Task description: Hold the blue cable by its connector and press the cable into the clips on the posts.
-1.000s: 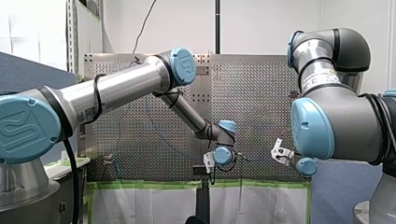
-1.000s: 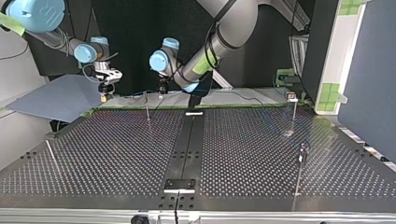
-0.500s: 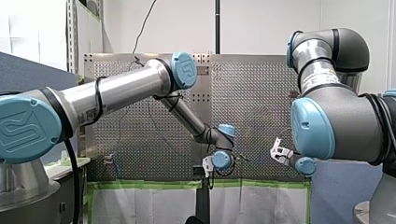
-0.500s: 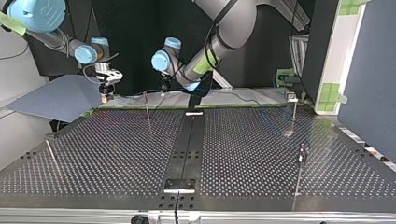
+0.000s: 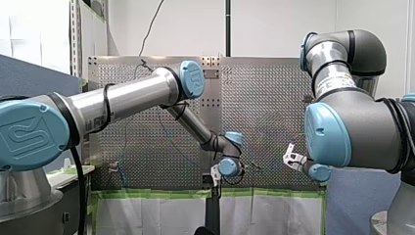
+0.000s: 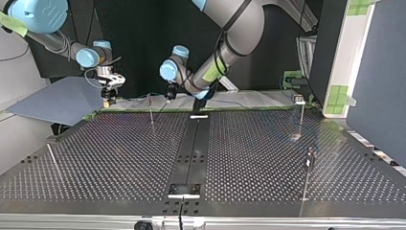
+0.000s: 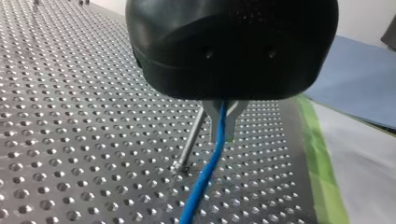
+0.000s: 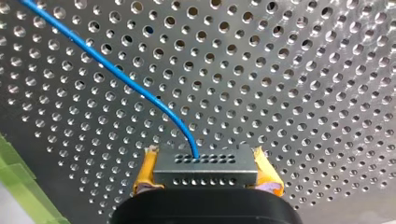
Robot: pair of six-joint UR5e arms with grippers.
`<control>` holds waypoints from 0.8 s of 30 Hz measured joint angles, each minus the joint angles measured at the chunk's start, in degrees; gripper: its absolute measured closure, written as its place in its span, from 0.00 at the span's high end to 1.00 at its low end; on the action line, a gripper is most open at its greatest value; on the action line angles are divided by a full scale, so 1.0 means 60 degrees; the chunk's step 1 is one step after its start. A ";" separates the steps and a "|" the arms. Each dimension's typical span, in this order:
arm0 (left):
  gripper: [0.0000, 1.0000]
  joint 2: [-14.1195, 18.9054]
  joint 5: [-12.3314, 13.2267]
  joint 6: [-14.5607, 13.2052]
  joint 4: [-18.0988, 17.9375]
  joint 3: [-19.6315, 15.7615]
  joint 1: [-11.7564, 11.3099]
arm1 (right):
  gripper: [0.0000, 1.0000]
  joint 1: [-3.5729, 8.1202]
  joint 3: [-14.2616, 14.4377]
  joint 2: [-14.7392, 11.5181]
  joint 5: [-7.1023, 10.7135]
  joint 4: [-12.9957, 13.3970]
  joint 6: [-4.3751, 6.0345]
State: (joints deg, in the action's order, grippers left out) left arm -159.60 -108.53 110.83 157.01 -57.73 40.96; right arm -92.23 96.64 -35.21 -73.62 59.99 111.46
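Two robot arms hold a blue cable [image 7: 204, 177] over a perforated desk [image 7: 70, 93], near a post.
My right pincer [image 8: 204, 161] pinches the grey, hole-dotted connector [image 8: 205, 171] between yellow pads, and the thin, glossy cable curves loosely away from it. My left pincer [image 7: 222, 116] has its metal fingers pressed onto the cable just beside a slim metal post [image 7: 188, 143]. This looks like the routing step. The next move likely calls for lining the cable up with the post's clip, which cannot be made out here, and pushing down.
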 joint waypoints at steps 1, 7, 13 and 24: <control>0.00 0.0001 0.0088 -0.0001 -0.0009 0.0068 -0.0027 | 0.00 0.0003 -0.0053 0.0001 -0.0003 -0.0013 0.0046; 0.00 -0.0003 0.0295 -0.0071 0.0134 0.0411 -0.0198 | 0.00 0.0003 -0.0406 0.0000 -0.0037 -0.0217 0.0060; 0.00 -0.0005 0.0113 -0.0153 0.0283 0.0668 -0.0418 | 0.00 -0.0001 -0.0608 0.0001 0.0000 -0.0320 0.0071; 0.00 -0.0018 0.0198 -0.0328 0.0490 0.0639 -0.0305 | 0.00 -0.0191 -0.0669 0.0006 -0.0021 -0.0244 -0.0193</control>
State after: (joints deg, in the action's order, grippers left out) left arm -159.70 -107.34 108.87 159.95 -53.89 39.13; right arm -93.38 92.63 -35.18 -73.75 58.53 110.30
